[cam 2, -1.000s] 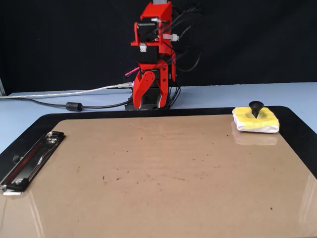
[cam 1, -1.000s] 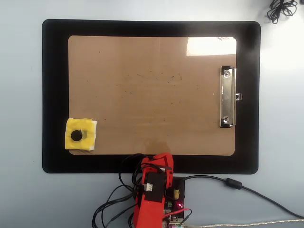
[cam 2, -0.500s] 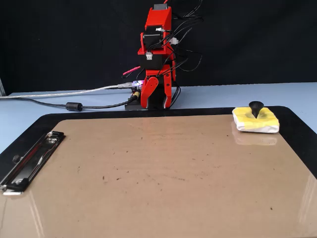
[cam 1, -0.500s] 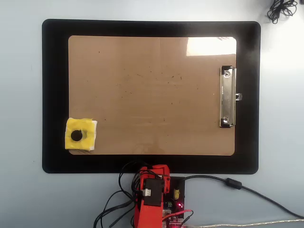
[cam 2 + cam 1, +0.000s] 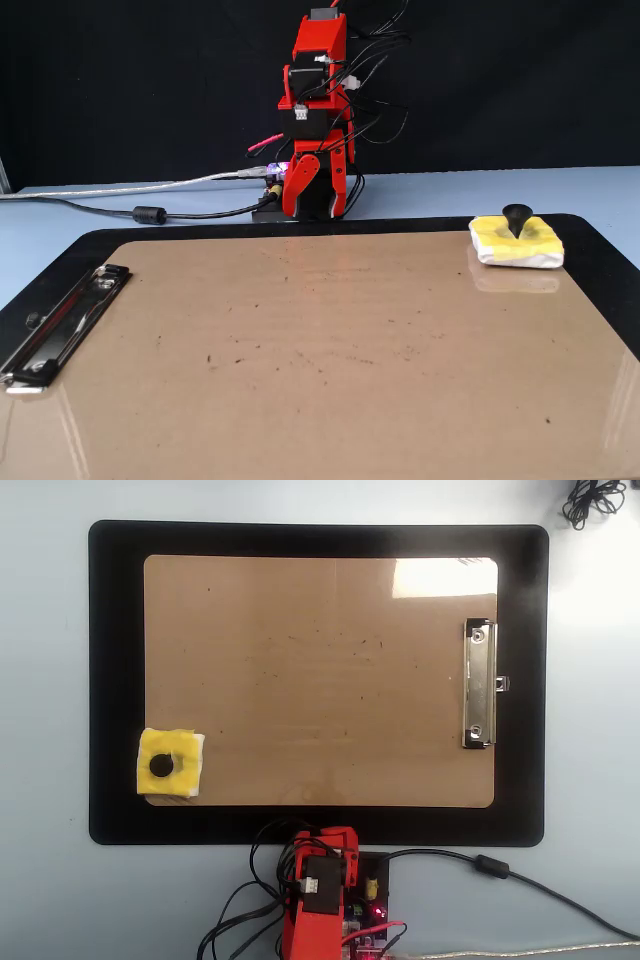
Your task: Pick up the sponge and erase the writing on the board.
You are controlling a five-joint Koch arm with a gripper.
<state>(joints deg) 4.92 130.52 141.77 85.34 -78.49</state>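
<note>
Brown board wiped bare, sponge parked at its corner

Brown hardboard makes up the board (image 5: pixel 320 680), a smooth rectangle with rounded corners and a glossy sheen in the fixed view. A silver metal clip (image 5: pixel 479 685) sits on its right short edge in the overhead view. Only tiny dark specks mark its surface; no written word shows. It lies on a larger black mat (image 5: pixel 115 680).

Soft and square, the sponge (image 5: pixel 170 765) is yellow with white edges and a round black knob. It rests on the board's lower left corner in the overhead view, overlapping the mat slightly.

Folded upright over its base just beyond the mat's near edge, the red gripper (image 5: pixel 322 188) is well apart from the sponge. Whether its jaws are parted I cannot tell. Most of the board is unobstructed.
</note>
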